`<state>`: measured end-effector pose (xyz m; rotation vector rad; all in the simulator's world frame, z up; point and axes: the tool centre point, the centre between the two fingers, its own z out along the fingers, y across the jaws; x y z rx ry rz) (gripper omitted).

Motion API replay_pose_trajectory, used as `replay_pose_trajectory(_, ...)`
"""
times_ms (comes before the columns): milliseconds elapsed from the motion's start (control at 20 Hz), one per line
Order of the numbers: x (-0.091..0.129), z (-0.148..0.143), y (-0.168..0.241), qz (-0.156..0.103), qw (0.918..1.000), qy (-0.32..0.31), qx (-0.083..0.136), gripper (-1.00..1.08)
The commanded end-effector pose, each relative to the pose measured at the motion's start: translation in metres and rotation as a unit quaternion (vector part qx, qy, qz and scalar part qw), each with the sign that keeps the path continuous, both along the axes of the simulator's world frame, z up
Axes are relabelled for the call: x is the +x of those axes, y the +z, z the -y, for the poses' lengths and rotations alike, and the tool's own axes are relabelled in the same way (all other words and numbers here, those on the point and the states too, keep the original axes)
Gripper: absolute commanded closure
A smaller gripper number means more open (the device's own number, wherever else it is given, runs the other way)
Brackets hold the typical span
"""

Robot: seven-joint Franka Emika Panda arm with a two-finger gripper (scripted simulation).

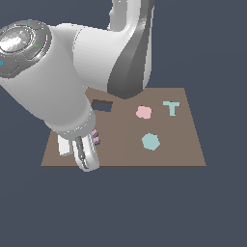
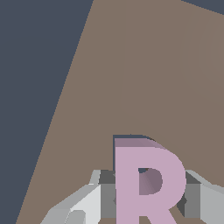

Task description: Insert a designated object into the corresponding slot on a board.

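Tool: the tool (image 2: 146,199) is clenched on the lilac R (image 2: 146,183), a finger (image 2: 107,197) pressed to each flank, so the letter's face stays open to the wrist view for lining up.
Lilac R: sits between the fingers just above the board (image 1: 159,154); in the exterior view only a sliver of it (image 1: 96,137) peeks out beside the arm (image 1: 53,87), near the board's edge at that view's left.
Slot: a dark R-edged rim (image 2: 129,138) shows right behind the top of the letter in the wrist view. My read is that the piece hangs almost over its recess, held flat so it can drop straight in.
Dark rectangular recess: there it is (image 1: 102,105), further back on the board, partly hidden by the arm. Wrong shape, not our target.
Other pieces: pink blob (image 1: 143,112), teal T (image 1: 171,107) and teal hexagon (image 1: 150,141) lie well apart toward the exterior view's right, clear of the work.
Surface: the dark blue-grey surface (image 1: 120,207) carries the board.
Stage: looks like final alignment; outline still seems slightly offset from the rim.
Risk: a small twist and an edge could catch on the rim.
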<state>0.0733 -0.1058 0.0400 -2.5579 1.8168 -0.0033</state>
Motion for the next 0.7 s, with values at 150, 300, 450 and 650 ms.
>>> replay_pose_trajectory(150, 0.000, 0.000, 0.000, 0.000, 1.0000, -0.002, 0.000, 1.08)
replay_pose_trajectory(300, 0.000, 0.000, 0.000, 0.000, 1.0000, -0.002, 0.000, 1.08)
replay_pose_trajectory(450, 0.000, 0.000, -0.006, 0.000, 1.0000, -0.002, 0.000, 1.08)
replay_pose_trajectory(650, 0.000, 0.000, -0.010, 0.001, 1.0000, -0.002, 0.000, -0.92)
